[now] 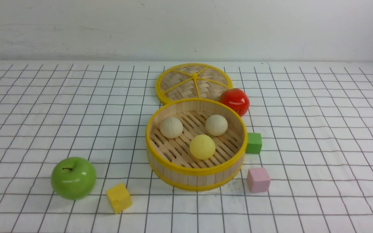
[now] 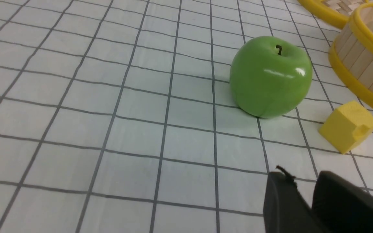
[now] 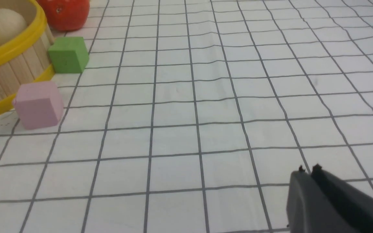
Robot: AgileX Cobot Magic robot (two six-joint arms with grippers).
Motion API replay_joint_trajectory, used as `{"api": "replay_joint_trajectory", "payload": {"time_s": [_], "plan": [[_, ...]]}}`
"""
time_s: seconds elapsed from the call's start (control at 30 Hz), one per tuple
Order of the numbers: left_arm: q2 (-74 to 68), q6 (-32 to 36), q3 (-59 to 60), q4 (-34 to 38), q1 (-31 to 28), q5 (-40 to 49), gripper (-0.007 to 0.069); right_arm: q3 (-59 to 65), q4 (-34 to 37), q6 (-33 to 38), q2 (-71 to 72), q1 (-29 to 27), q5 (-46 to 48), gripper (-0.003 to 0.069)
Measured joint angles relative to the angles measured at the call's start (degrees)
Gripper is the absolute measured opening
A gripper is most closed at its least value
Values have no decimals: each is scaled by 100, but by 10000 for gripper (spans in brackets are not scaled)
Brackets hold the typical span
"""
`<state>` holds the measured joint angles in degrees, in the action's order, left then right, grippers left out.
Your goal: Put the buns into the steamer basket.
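You are looking at a round light-wood steamer basket with yellow rims (image 1: 195, 170) sitting near the middle of the white gridded tablecloth (image 1: 319, 136), and all three buns are lying on its slatted floor: a cream-beige dome-shaped bun (image 1: 171, 127) at the far left, a second cream-beige bun (image 1: 216, 125) at the far right, and a pale yellow bun (image 1: 202, 147) nearer to you, between them and apart from both. A flat woven lid with a yellow rim (image 1: 193, 82) is lying just behind the basket, and a glossy red tomato (image 1: 234, 101) is sitting at the lid's right edge, just beside the basket's far right rim. A green cube (image 1: 253, 142) is resting just beside the basket's right wall, a pink cube (image 1: 258, 180) is sitting near its near right side, and a yellow cube (image 1: 118, 197) is lying near left of it, with a shiny green apple (image 1: 73, 177) further left. Neither arm is showing in the front view. In the left wrist view your left gripper (image 2: 304, 184) is hanging over bare cloth near the apple, its dark fingers standing slightly apart with nothing between them. In the right wrist view your right gripper (image 3: 309, 170) is hanging over bare cloth well right of the pink cube, its fingers pressed nearly together and pinching nothing
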<state>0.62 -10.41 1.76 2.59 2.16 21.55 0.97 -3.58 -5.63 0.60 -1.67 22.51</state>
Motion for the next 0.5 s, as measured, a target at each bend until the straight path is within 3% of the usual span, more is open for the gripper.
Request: {"api": "replay_joint_trajectory", "payload": {"time_s": [0.5], "plan": [[0,0,0,0,0,0,154,0,0,0,0,0,-2,38]]}}
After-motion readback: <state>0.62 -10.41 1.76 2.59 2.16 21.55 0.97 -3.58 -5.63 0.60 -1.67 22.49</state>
